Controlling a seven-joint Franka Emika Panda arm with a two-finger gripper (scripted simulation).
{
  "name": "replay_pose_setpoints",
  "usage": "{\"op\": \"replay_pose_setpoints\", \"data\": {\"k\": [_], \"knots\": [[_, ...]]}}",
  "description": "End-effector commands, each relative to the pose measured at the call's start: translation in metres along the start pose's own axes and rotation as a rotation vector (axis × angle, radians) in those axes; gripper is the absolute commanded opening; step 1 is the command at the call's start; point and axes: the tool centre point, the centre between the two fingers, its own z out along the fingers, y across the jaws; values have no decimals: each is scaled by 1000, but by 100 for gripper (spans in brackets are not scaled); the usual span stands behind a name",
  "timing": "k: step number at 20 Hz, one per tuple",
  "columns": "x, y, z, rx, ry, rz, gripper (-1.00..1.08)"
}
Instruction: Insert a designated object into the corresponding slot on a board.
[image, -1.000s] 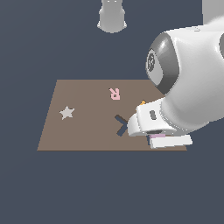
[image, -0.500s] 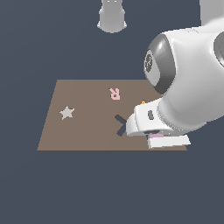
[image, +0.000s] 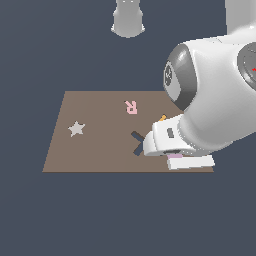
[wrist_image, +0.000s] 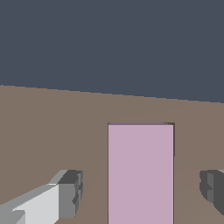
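1. The gripper (wrist_image: 140, 194) is wide open, one finger (wrist_image: 70, 192) on each side of the pink block (wrist_image: 141, 175), holding nothing.
2. The block lies flat on the brown board (image: 100, 150), near its edge; it seems to sit in its slot already.
3. Lift straight up, so nothing bumps the block.
4. All around the board is plain dark floor (image: 125, 215).

Flat, matt brown board (image: 100, 150), untextured, like painted card or smooth wood. Pale lilac-pink block (wrist_image: 141, 175) equally matt and smooth, plastic-looking, no sheen. Glossy white plastic shell on the arm (image: 220, 105), with soft highlights; darker grey satin band at its joint. Gripper (wrist_image: 140, 192) fingers (wrist_image: 68, 194) in dull grey, faceted, rubbery-looking pads. Pink letter R (image: 131, 106) and pale star (image: 76, 128) flat, matt.
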Motion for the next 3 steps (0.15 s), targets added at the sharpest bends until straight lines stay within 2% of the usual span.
{"op": "replay_pose_setpoints", "data": {"k": [1, 3], "knots": [[0, 0, 0, 0, 0, 0, 100], [0, 0, 0, 0, 0, 0, 100]]}}
